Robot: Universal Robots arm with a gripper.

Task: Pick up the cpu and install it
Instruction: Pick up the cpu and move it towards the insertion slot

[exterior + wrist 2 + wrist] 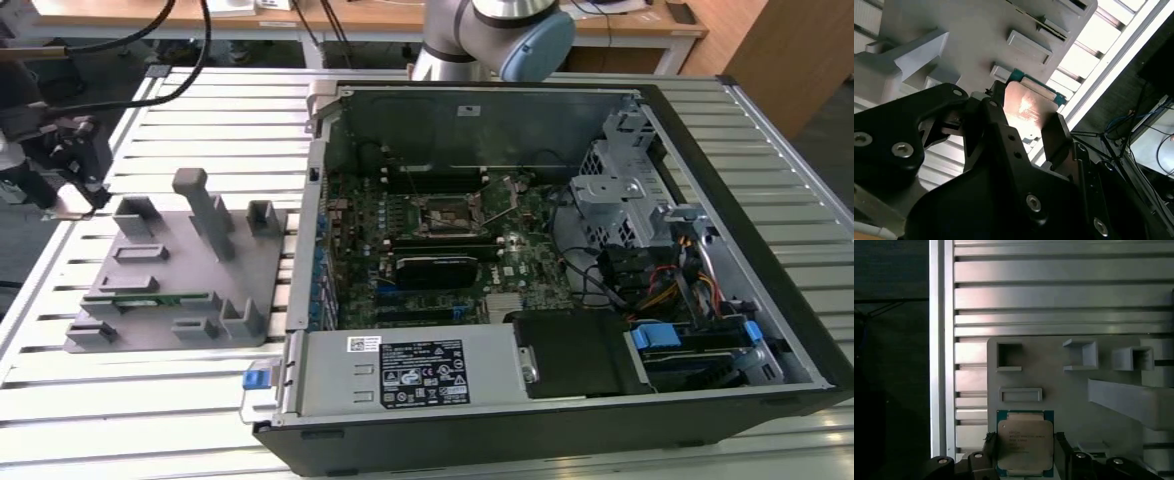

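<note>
The black two-fingered hand [1025, 455] is standing partly closed, its jaws drawn in to just the width of the chip. It is gripping the cpu [1025, 440], a small flat square with a pale silver metal lid. One of the fingers [990, 450] is pressing against each of two opposite edges.

The lid is facing the first wrist view squarely, showing faint lines of print and rounded corners. A thin green-blue board rim is running around it. In the second wrist view the cpu [1026, 110] is catching a warm glare across its lid, and a black finger pad [1056, 135] is sitting tight at its side.

The chip is hanging clear above the grey moulded plastic tray [1079, 390]. It is near the tray's corner and close to the edge of the pale slatted metal surface [1054, 285].

In the exterior view the tray [174, 290] is lying at nine o'clock from the open black computer case [534, 440]. A long thin green memory stick [147, 297] is resting in the tray. Inside the case, the square metal socket [447, 212] is sitting on the green motherboard [534, 240], well apart from the cpu.
</note>
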